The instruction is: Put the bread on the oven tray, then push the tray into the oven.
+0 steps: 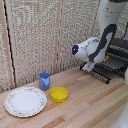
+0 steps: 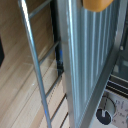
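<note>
The oven (image 1: 120, 52) stands at the exterior view's right edge, with its front open. The oven pan (image 1: 114, 64) sticks out of it, dark and ribbed. The bread (image 1: 106, 58) lies on the pan as a small orange chunk, partly behind the arm. My clamp (image 1: 87, 67) hangs at the pan's outer edge, low over the table. In the wrist view the ribbed oven pan (image 2: 92, 60) fills the middle and right of the frame, with the bread (image 2: 97, 4) at its far end. A blue fingertip (image 2: 57, 51) shows against the pan's rim. The jaws are wide open.
A wire rack (image 2: 37, 65) lies beside the pan, over the wooden table (image 1: 85, 107). A blue cup (image 1: 44, 80), a yellow bowl (image 1: 59, 94) and a patterned white plate (image 1: 25, 101) stand at the exterior view's left. An oven knob (image 2: 105, 115) shows close by.
</note>
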